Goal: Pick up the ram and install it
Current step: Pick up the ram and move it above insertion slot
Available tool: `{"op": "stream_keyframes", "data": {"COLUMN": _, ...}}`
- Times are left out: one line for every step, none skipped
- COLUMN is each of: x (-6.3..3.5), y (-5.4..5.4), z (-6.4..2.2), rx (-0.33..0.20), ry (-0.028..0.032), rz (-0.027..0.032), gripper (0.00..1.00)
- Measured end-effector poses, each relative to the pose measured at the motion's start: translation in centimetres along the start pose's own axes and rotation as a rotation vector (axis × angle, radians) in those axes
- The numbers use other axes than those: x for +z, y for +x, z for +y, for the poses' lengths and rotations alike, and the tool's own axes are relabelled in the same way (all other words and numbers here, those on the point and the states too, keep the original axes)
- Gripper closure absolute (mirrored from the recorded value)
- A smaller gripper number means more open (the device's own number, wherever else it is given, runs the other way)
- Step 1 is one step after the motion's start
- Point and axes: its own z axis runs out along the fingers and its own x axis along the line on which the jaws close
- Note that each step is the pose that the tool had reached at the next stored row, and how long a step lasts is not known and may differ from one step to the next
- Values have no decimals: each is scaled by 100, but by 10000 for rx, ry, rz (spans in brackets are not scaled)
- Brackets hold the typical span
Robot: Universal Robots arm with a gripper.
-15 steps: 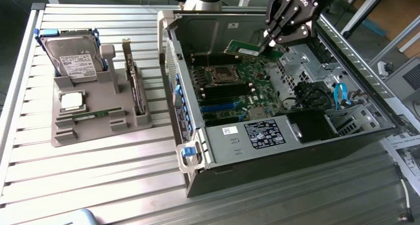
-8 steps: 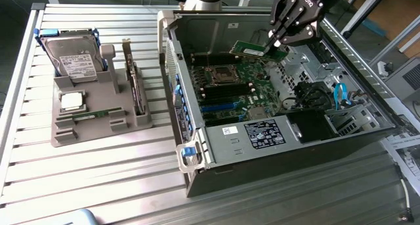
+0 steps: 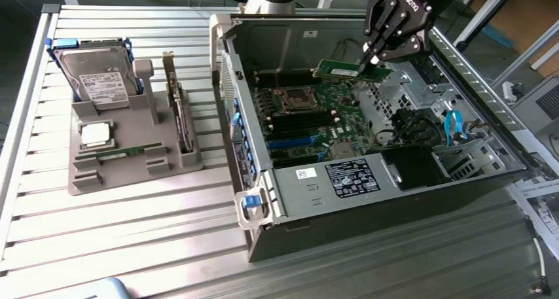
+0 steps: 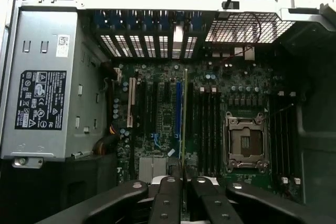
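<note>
My fingers (image 3: 374, 61) clenching ram (image 3: 342, 70) near processor socket (image 3: 292, 99); I'm risking stick tilting, missing memory slots (image 4: 207, 129) beside socket, jamming.

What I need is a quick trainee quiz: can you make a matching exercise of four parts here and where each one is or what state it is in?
Things:
1 ram
2 hard drive
3 processor chip
4 CPU socket

Places or states:
A lying flat on the grey holder
B empty, on the motherboard
C clamped in the gripper above the open case
D standing tilted on the grey holder

Pairs: 1-C; 2-D; 3-A; 4-B
</note>
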Motion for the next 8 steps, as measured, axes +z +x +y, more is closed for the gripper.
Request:
{"op": "stream_keyframes", "data": {"x": 1, "y": 0, "z": 0, "rx": 1, "ry": 54, "rz": 1, "gripper": 87}}
{"op": "stream_keyframes", "data": {"x": 1, "y": 0, "z": -1, "rx": 1, "ry": 54, "rz": 1, "gripper": 87}}
{"op": "stream_keyframes", "data": {"x": 1, "y": 0, "z": 0, "rx": 0, "ry": 54, "rz": 1, "gripper": 87}}
{"op": "stream_keyframes", "data": {"x": -1, "y": 1, "z": 0, "rx": -8, "ry": 61, "rz": -39, "gripper": 87}}
{"op": "stream_keyframes", "data": {"x": -1, "y": 3, "z": 1, "rx": -34, "ry": 82, "rz": -181, "gripper": 87}}
{"op": "stream_keyframes", "data": {"x": 1, "y": 4, "z": 1, "rx": -69, "ry": 116, "rz": -366, "gripper": 87}}
{"op": "stream_keyframes", "data": {"x": 1, "y": 7, "z": 1, "rx": -118, "ry": 160, "rz": -617, "gripper": 87}}
{"op": "stream_keyframes", "data": {"x": 1, "y": 10, "z": 0, "rx": -159, "ry": 195, "rz": -826, "gripper": 87}}
